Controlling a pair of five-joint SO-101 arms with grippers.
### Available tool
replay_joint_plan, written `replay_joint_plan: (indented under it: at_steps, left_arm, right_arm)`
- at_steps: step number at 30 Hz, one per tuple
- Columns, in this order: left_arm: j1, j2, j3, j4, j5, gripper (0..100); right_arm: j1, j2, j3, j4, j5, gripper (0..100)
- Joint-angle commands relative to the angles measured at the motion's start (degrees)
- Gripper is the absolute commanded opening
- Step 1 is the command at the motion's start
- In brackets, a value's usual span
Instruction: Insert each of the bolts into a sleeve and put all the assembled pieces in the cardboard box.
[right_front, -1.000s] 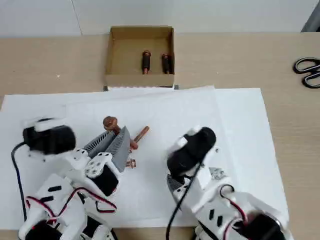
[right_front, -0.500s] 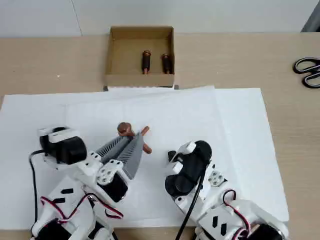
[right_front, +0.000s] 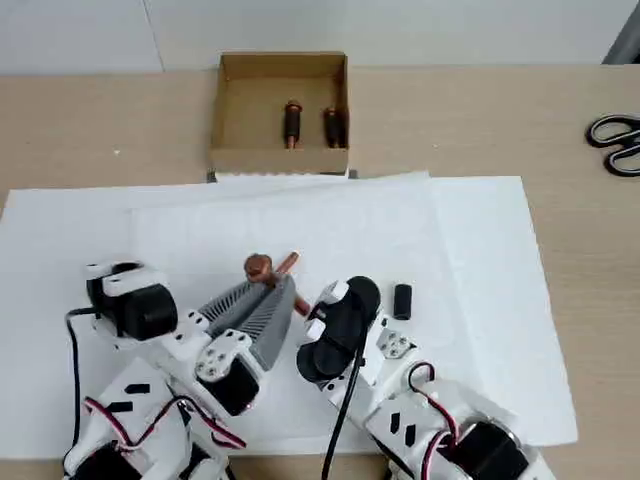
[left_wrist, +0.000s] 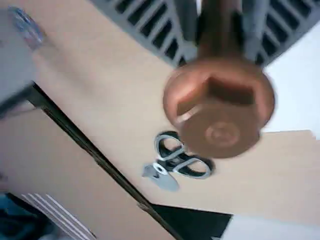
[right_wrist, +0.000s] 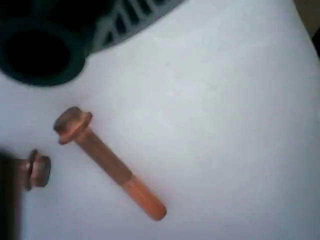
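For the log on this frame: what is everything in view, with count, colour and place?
cardboard box: one, brown, on the table beyond the paper.
assembled pieces: two, copper and black, side by side in the box.
held bolt: one, copper, in the left gripper, head outward.
loose bolts: two, copper, lying on the paper by the left gripper.
held sleeve: one, black, at the right gripper.
loose sleeve: one, black, on the paper beside the right arm.
scissors: one pair, dark, at the table's edge.
paper: overlapping sheets, white, under both arms.
table: one, tan.
left gripper: grey, shut on the bolt.
right gripper: grey, holding the sleeve.
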Motion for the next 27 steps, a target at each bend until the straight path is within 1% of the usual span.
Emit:
replay_joint_plan:
  at_steps: [1, 4, 10, 15, 27]
  left_arm:
    - [2.5, -0.6, -0.6, -1.7, 0.2, 1]
    - [2.7, -0.5, -0.3, -1.5, 0.2, 1]
    - [2.5, -0.6, -0.5, 1.5, 0.1, 1]
    - [2.5, -0.6, -0.2, 1.6, -1.5, 1]
    - [2.7, -0.6, 2.2, 1.7, -2.4, 1]
  right_arm:
    - [-0.4, -0.4, -0.3, -2.6, 0.7, 0.3]
    - [-0.4, -0.4, -0.4, -2.4, 0.7, 0.3]
    - [-0.4, -0.5, -0.9, -2.2, 0.7, 0.3]
    - [-0.4, -0.5, -2.6, -1.8, 0.7, 0.3]
    - [-0.4, -0.5, -5.6, -0.3, 0.7, 0.3]
